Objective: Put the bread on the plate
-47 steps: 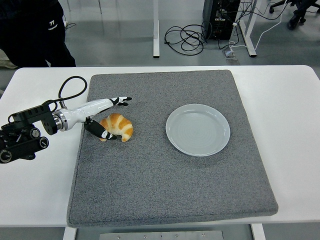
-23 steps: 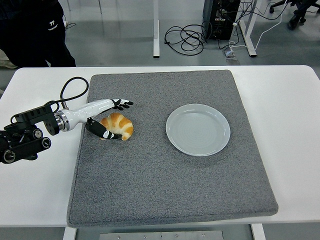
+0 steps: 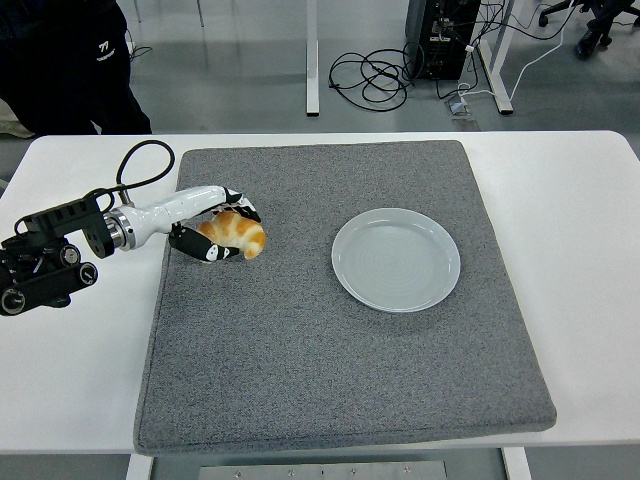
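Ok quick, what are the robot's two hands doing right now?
Left hand: fingers closed around the bread, holding it over the grey mat.
Right hand: not in the picture.

Legible markings: one only. A small white logo resembling "77", with a line of print beneath too small to read, on the dark garment (image 3: 70, 60) of a person standing at the top left. Nothing else readable.

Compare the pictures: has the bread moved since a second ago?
Yes. The bread, now clasped by the left hand, has shifted slightly up the picture, away from the table's near edge; the plate lies unmoved.
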Tool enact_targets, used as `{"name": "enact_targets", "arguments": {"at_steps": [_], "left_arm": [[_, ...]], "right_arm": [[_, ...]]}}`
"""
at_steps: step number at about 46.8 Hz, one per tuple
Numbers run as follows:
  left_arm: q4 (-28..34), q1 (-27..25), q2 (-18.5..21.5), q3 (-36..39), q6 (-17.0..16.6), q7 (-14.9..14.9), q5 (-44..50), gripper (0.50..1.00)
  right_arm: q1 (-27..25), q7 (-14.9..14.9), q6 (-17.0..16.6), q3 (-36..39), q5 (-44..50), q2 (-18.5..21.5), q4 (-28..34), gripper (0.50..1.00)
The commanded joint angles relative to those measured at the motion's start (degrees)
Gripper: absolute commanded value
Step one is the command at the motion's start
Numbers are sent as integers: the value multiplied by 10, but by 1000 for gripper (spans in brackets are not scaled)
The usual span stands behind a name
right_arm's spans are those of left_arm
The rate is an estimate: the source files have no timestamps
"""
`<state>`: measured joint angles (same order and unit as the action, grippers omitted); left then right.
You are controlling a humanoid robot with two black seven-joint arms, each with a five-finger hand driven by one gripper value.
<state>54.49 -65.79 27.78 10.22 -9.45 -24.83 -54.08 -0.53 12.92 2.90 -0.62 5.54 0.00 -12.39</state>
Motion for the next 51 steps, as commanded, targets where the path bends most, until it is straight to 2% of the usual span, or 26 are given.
{"name": "enact_targets", "arguments": {"at_steps": [1,15,31,42,48,51], "left_arm": [[0,-3,1,0,4,0,3,500],[0,-39,23,-1,43,5,5,500],[0,-113,67,-3,116,1,5,500],[-1,-185,62,-2,157,8,4,500],[-1,-213,55,2,160,14,3,500],[-2,-224,36,2,160,22,3,500]], "right_arm": [[0,0,0,0,0,0,0,1000],[0,0,0,0,0,0,0,1000],[0,0,-1,1,0,0,0,1000],[0,0,-1,1,0,0,1,1000],[0,0,-1,1,0,0,0,1000],[0,0,-1,1,0,0,1,1000]]}}
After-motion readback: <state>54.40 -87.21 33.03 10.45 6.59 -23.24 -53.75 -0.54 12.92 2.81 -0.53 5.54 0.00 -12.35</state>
